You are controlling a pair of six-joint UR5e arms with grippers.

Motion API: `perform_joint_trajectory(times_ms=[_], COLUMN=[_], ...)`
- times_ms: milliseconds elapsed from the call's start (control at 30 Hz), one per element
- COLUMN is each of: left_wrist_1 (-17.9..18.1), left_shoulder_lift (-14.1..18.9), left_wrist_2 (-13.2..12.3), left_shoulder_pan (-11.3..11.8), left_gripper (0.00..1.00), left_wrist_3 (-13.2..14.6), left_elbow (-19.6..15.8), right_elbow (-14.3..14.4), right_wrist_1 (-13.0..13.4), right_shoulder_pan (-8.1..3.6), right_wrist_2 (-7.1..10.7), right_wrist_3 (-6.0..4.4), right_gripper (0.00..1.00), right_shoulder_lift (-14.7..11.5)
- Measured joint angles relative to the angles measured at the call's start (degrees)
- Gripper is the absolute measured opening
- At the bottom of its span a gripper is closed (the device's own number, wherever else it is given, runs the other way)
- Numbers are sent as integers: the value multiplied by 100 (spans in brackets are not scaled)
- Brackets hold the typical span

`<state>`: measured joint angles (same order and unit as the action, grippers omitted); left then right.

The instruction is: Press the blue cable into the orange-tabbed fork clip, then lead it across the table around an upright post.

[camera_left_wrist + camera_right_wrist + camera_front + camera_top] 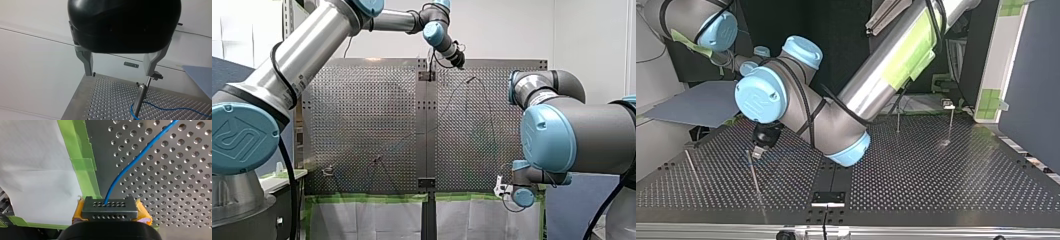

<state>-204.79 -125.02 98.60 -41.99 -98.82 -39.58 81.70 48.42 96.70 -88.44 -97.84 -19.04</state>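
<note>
The loop could be lost from here: the cable (135,160) is seen curled round the foot of the post (139,98), and if slack is let in, or the line is drawn upward, it may ride up the smooth shaft and slip off the top. The post could also be struck by the left gripper (119,73), whose metal fingers (86,62) are spread wide and empty, since the post stands just ahead of it, close to one finger. A hard pull from the right gripper (110,206) could drag the cable through its grip or bend the post. That gripper is judged closed on the cable, which comes out between its yellow pads (141,212) and is led away over the table (175,195). In the front view the cable is traced from the near right, where the right gripper sits low at the table's edge, to the far side just right of the middle, below the left gripper. The fork clip cannot be made out, so whether the cable is seated in it cannot be told.
</note>
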Motion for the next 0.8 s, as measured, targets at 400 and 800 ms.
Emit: perform_joint_trajectory(times_ms=[400,800], left_wrist_1=[-17,-18], left_shoulder_lift=[1,1], left_wrist_2=[535,950], left_shoulder_pan=[-3,-3], left_gripper=[99,99], left_wrist_3=[-314,-521], left_elbow=[-45,-72], right_elbow=[0,0], right_wrist_1=[-9,-7], right_shoulder_pan=[10,26], right_wrist_2=[-8,-8], right_wrist_3=[0,0], right_gripper=[0,0], right_shoulder_lift=[0,0])
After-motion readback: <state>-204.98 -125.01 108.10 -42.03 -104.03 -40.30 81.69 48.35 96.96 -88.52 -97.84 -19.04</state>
